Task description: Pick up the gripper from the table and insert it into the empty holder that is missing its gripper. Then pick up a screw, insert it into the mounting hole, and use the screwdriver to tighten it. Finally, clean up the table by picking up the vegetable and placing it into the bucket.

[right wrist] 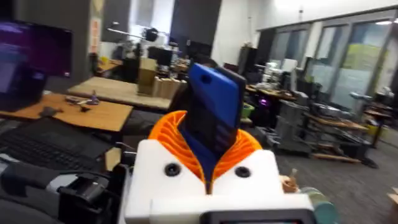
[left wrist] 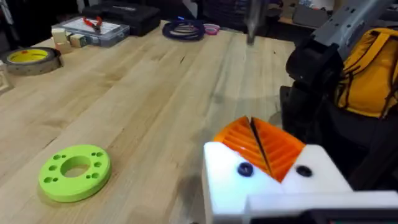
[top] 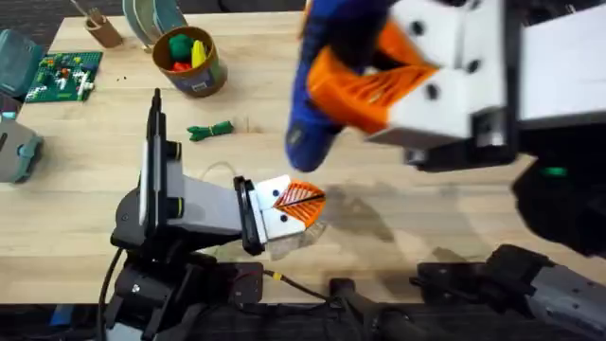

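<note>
Wood tabletop point(top: 398, 246), office w/ desks and monitors behind in right wrist view.

Right gripper point(top: 407, 71) raised close under overhead cam, upper centre-right of frame, large and blurred; clamped on blue screwdriver point(top: 322, 85), orange pads hugging its body both sides. Same in right wrist view: screwdriver point(right wrist: 214, 115) upright between orange pads, right gripper point(right wrist: 208, 152) pointing out into room, not at table. Tip of tool hidden, so can't tell bit alignment.

Left gripper point(top: 301, 201) low at centre of overhead frame, just above table, orange pads pressed together, nothing seen between. Left wrist view agrees: left gripper point(left wrist: 256, 146) w/ two ribbed wedges meeting at thin dark seam. Both white finger blocks carry orange wedges, so holder looks filled already; screw state too small to tell.

Outward: vegetable point(top: 210, 130) on table, left of centre, between left arm and bucket point(top: 192, 64) at upper left. Lime disc point(left wrist: 74, 172) lower left in left wrist view, tape roll point(left wrist: 31, 58) at far left edge.

Risks, judged: screwdriver held high and tilted, could slip in pads or swing into left arm on descent; bit could miss screw head and knock wedge loose. Veg thin and flat, easy to pinch badly or push away; bucket already holds toys, drop could bounce off.
</note>
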